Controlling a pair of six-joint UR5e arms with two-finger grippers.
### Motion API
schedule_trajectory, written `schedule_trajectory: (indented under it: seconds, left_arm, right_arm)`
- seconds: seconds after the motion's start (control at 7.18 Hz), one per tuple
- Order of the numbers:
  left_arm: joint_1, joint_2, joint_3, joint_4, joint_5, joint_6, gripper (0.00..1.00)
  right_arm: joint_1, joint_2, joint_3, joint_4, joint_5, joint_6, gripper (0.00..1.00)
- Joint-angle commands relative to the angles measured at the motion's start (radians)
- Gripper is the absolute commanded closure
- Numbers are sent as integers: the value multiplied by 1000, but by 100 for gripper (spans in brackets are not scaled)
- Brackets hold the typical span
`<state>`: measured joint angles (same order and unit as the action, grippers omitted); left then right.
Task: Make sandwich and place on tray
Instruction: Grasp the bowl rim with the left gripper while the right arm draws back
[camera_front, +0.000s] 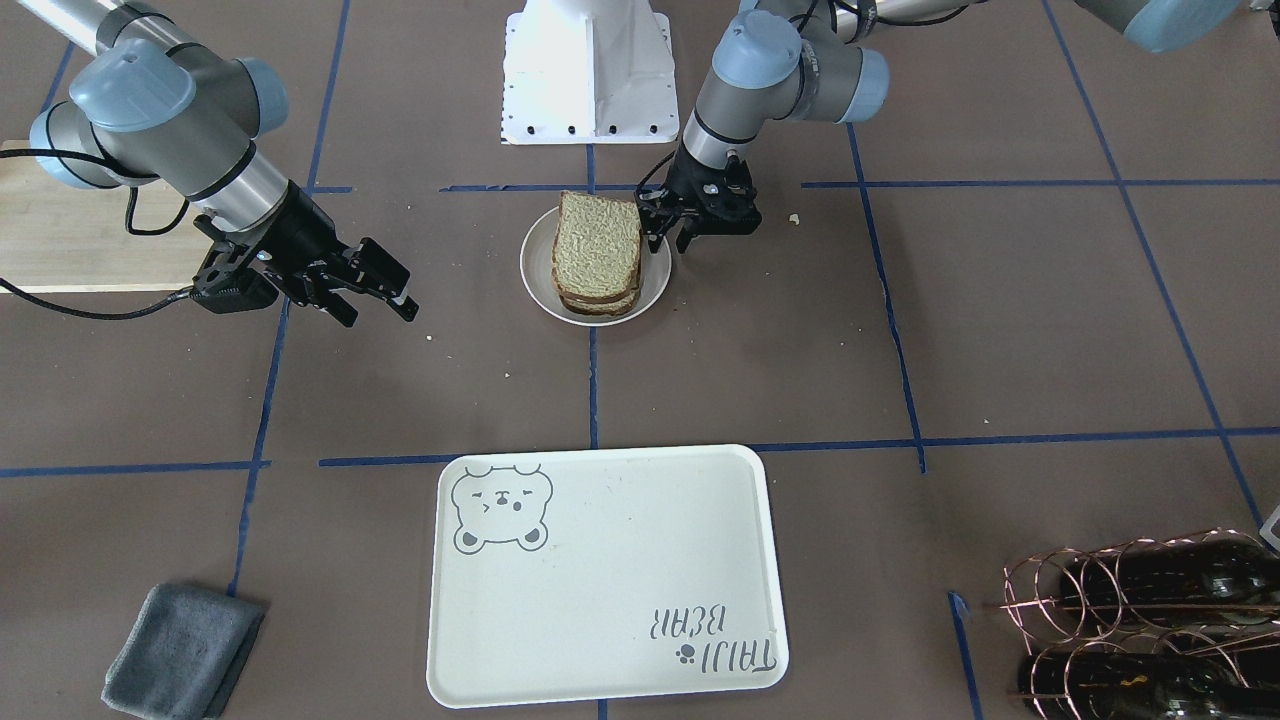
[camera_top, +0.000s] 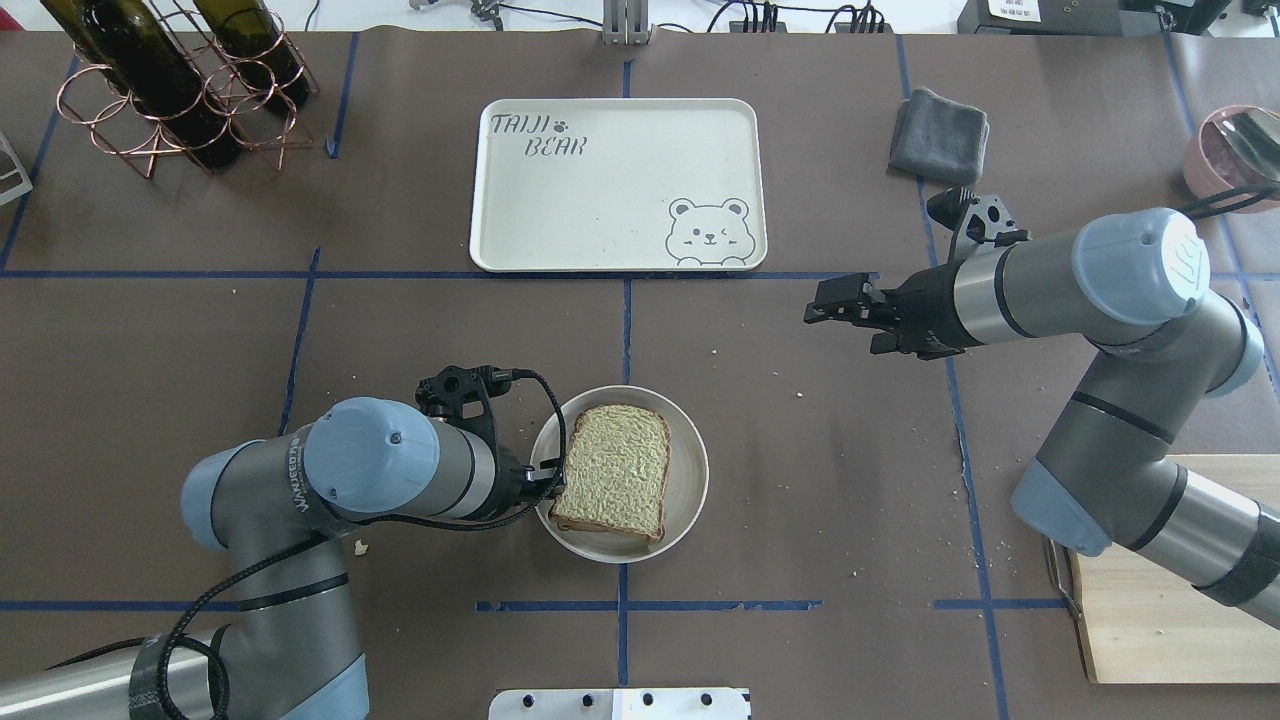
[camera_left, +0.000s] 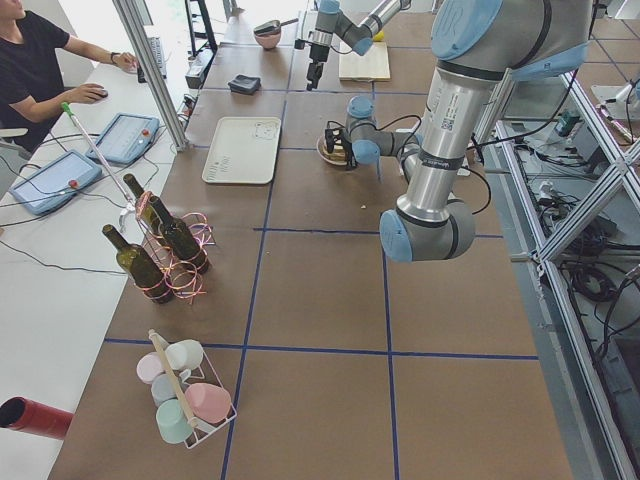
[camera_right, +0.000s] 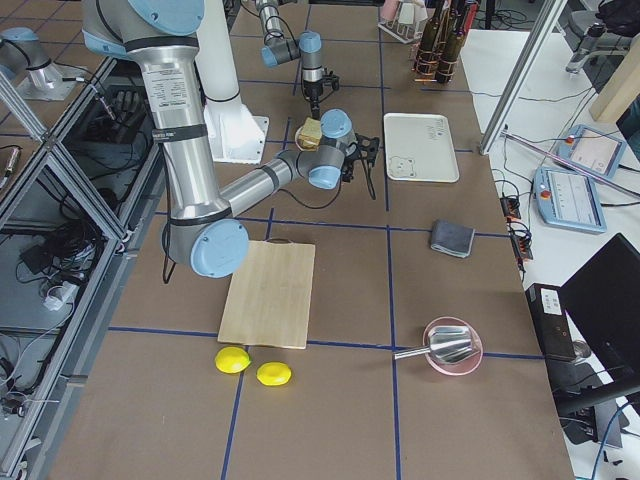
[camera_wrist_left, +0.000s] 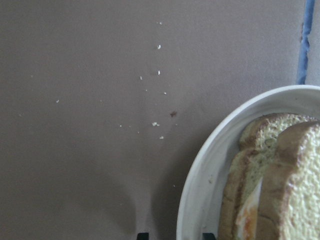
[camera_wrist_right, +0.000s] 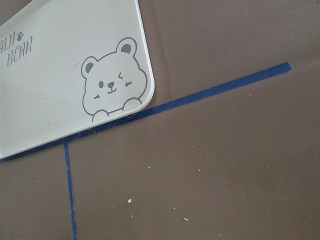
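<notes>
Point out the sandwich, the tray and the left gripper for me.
sandwich (camera_top: 612, 465): overhead exterior view, middle of the top bread slice.
tray (camera_top: 600, 195): overhead exterior view, bare floor between the lettering and the bear face.
left gripper (camera_front: 668, 240): exterior front-facing view, midway between its fingertips.

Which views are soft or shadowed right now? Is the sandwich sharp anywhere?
Left wrist view: the sandwich and plate rim are slightly soft at close range, and a faint shadow lies on the table beside the plate. Right wrist view: the tray print is sharp, light even, no glare. Overhead view: sandwich crumb texture is crisp, with only soft shadows beside the plate.
</notes>
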<state>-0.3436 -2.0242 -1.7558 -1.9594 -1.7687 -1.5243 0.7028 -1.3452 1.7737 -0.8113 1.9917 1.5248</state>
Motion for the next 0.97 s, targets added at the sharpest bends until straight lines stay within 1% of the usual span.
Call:
schedule_trajectory:
  seconds: [0.0, 0.14, 0.28, 0.42, 0.56, 0.7, 0.84]
  left_arm:
    - [0, -4, 9, -15, 0, 4, 58]
    - [0, -4, 22, -30, -1, 4, 64]
    - [0, -5, 24, -33, -1, 3, 77]
    - [2, -5, 27, -35, -1, 4, 84]
    - [2, -13, 29, -33, -1, 3, 96]
    - [2, -18, 27, -33, -3, 1, 100]
    - [2, -25, 22, -36, -3, -2, 100]
  right_arm:
    - [0, 0, 1, 0, -1, 0, 0]
    - [0, 0, 3, 0, -1, 0, 0]
    - [0, 0, 9, 0, -1, 0, 0]
    - [0, 0, 9, 0, -1, 0, 0]
    - [0, 0, 9, 0, -1, 0, 0]
    - [0, 0, 9, 0, 1, 2, 0]
    - [0, 0, 10, 0, 1, 2, 0]
